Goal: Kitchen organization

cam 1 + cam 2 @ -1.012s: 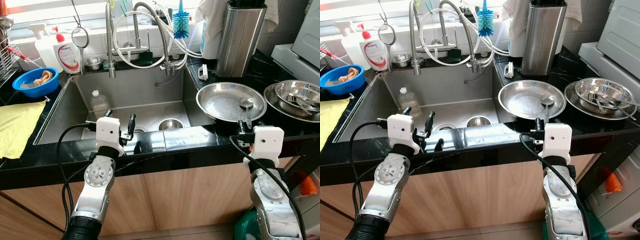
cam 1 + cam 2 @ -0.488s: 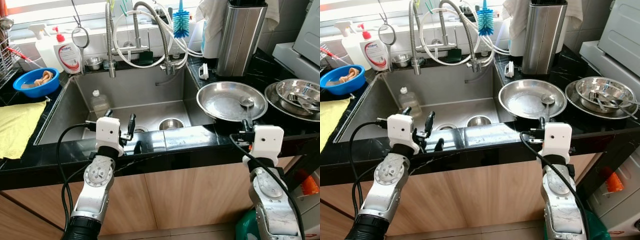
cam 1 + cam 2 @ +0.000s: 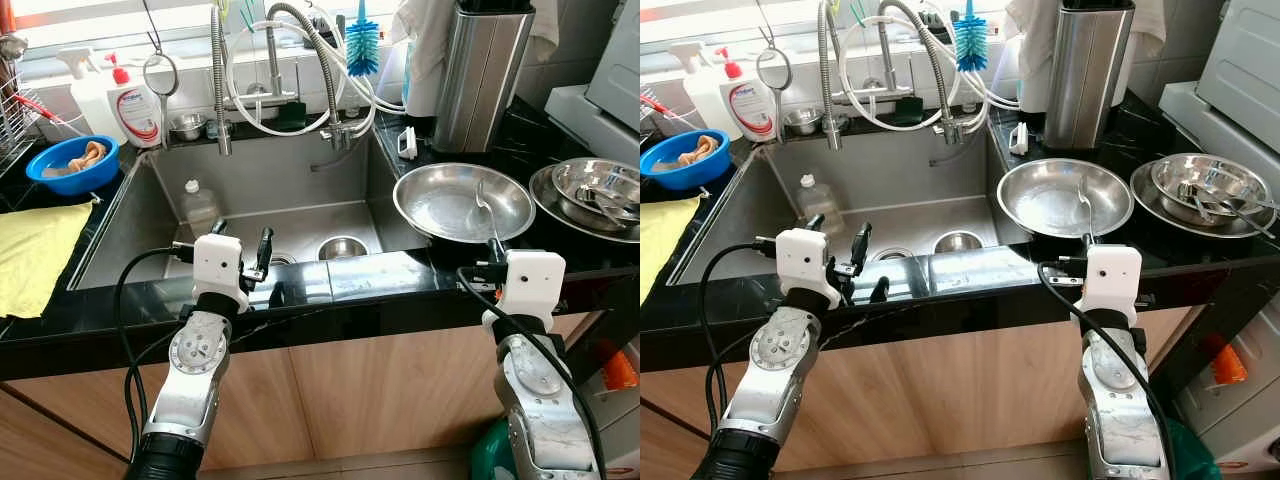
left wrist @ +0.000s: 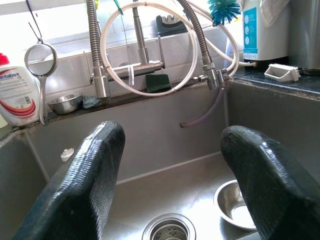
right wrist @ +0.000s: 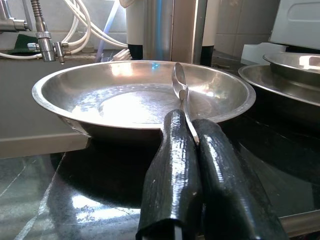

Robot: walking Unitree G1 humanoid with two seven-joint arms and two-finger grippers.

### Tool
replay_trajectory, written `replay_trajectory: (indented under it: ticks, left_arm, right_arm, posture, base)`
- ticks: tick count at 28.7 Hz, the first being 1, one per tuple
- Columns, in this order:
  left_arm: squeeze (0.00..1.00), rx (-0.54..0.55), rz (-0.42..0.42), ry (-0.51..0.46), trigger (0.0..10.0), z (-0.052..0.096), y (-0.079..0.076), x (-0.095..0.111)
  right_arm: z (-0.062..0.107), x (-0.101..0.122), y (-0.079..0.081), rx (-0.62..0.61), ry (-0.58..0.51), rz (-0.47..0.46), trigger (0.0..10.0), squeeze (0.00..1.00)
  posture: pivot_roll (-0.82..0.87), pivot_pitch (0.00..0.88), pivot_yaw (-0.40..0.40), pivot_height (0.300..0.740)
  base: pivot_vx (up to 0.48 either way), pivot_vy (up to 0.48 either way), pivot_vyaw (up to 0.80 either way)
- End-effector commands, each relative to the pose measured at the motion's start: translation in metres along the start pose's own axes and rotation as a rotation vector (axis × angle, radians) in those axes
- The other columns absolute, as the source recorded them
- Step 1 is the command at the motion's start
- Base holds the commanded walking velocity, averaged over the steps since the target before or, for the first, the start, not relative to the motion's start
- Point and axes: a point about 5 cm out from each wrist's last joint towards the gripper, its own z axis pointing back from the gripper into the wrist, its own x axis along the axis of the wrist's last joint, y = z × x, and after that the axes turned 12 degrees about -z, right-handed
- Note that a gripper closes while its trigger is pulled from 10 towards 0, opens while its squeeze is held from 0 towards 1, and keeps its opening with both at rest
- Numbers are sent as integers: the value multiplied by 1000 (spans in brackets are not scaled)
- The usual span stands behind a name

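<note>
Steel spoon (image 5: 181, 90) is pinched by its handle between the two fingers (image 5: 175, 165) of the right gripper (image 3: 495, 248), at the near rim of the wide steel pan (image 3: 440, 215) on the black desk (image 3: 560, 255). Right wrist view shows the handle running up from the closed fingers and the bowl raised on edge above the pan floor; the eye views give only a thin upright line there. Half a second ago the spoon lay flat in the pan, bowl up; now it is tilted off the surface.

Left gripper (image 3: 243, 262) hovers at the front edge of the sink (image 3: 150, 210), fingers (image 4: 90, 175) spread wide, nothing between them. Left wrist view looks into the basin: drain strainer (image 4: 167, 231), small steel bowl (image 4: 232, 210), faucet hoses (image 4: 150, 50) behind. Eye views add a plastic bottle (image 3: 199, 207) in the basin. Left arm position is unchanged from the earlier frames.

Stacked steel dishes with utensils (image 3: 590, 195) sit right of the pan.
</note>
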Motion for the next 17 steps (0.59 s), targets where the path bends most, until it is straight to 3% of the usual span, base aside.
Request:
replay_trajectory:
  ticks: [1, 6, 7, 8, 11, 17]
  left_arm:
    - [0, 7, -11, 5, 10000, 2, 4, -3]
    - [0, 7, -9, 4, 10000, 2, 3, -2]
    - [0, 8, -8, 4, 10000, 2, 3, -2]
    - [0, 9, -8, 4, 10000, 2, 3, -2]
    - [0, 10, -9, 4, 10000, 2, 3, -2]
    - [0, 15, -9, 3, 10000, 1, 4, -2]
  right_arm:
    - [-2, 6, 5, 17, -21, -5, 0, 0]
    - [-3, 11, 6, 29, -47, 12, 196, 0]
    - [-3, 13, 7, 33, -57, 19, 3216, 0]
    - [-5, 20, 6, 4, -86, 0, 10000, 0]
    - [-7, 29, 6, -15, -121, -37, 10000, 0]
    - [-12, 47, 14, 31, -191, -9, 10000, 0]
  posture:
    - [-129, 0, 97, 740]
    - [-129, 0, 96, 740]
    - [-129, 0, 96, 740]
    - [-129, 0, 96, 740]
    - [-129, 0, 97, 740]
    - [-133, 0, 96, 740]
  base:
    - [0, 0, 0]
    - [0, 0, 0]
    - [0, 0, 0]
    - [0, 0, 0]
    - [0, 0, 0]
    - [0, 0, 0]
